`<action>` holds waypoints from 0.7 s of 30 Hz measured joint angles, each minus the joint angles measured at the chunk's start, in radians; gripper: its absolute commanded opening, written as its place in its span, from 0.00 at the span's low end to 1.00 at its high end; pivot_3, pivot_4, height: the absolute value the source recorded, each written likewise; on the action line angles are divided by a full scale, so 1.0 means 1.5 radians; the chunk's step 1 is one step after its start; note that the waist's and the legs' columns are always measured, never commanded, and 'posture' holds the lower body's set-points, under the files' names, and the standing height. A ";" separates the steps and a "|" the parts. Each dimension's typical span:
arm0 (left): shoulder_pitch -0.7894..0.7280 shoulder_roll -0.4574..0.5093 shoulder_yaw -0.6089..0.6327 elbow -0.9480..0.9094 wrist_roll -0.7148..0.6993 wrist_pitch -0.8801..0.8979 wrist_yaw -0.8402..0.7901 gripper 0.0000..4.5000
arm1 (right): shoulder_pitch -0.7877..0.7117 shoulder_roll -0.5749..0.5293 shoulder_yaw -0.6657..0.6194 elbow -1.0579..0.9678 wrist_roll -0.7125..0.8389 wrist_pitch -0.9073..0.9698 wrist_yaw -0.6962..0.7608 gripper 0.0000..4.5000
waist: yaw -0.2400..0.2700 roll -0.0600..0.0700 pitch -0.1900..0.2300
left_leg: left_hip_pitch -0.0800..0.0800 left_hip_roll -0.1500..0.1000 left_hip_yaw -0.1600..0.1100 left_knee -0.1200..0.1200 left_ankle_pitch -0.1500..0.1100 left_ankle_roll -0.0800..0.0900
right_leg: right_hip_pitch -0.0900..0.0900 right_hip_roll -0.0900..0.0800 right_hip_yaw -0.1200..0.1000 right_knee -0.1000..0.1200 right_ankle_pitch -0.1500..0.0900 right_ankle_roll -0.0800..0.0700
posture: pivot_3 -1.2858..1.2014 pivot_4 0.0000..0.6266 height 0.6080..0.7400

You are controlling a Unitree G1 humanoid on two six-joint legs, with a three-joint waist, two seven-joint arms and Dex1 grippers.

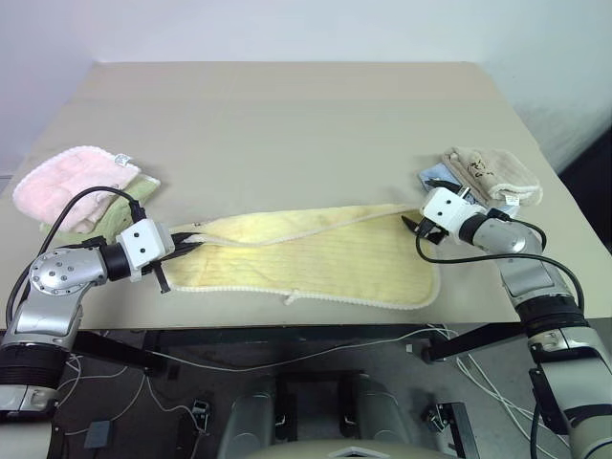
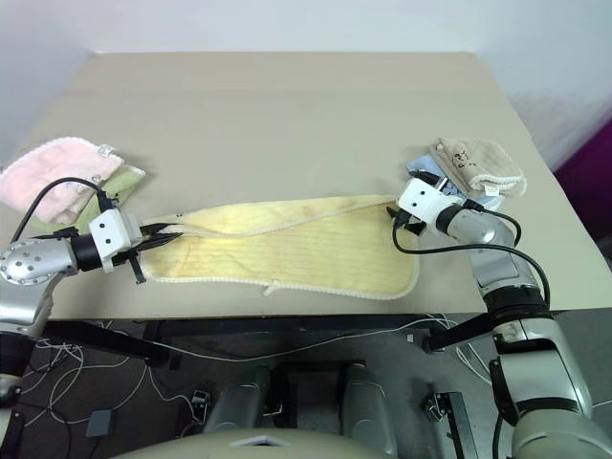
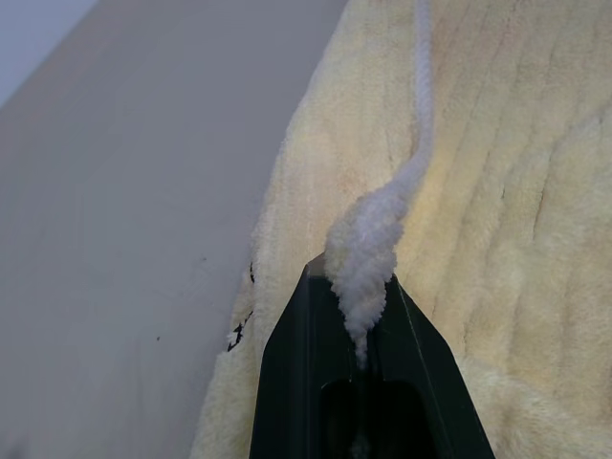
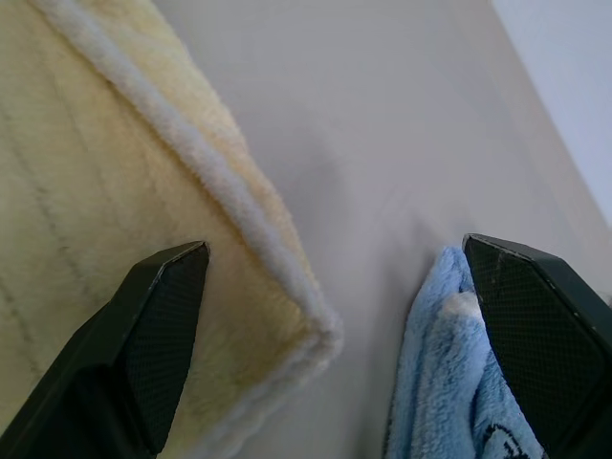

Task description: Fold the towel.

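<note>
Towel [image 1: 316, 253] lies stretched along the near edge of the table [image 1: 287, 115], already doubled lengthwise, top layer skewed. Left gripper [image 1: 177, 251] is clamped tight on the white edging at the towel's left end. Right gripper [image 1: 413, 228] is spread wide, holding nothing, one finger [image 4: 153, 325] over the towel's far right corner, the other beside a blue cloth [image 4: 440, 373]. Risk: closing here could snag the blue cloth or miss the corner. One-sided pull from the left would drag the towel and skew it further. Farther back: beige cloth [image 1: 492, 172] right, pink towel [image 1: 72, 182] left.
</note>
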 measured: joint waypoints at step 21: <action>0.012 -0.018 0.024 -0.006 -0.001 0.022 0.004 0.00 | -0.004 0.007 0.017 0.023 -0.003 -0.028 0.023 0.00 | 0.000 0.000 0.000 | 0.000 0.000 0.000 0.000 0.000 0.000 | 0.000 0.000 0.000 0.000 0.000 0.000 | 0.52 0.24 1.00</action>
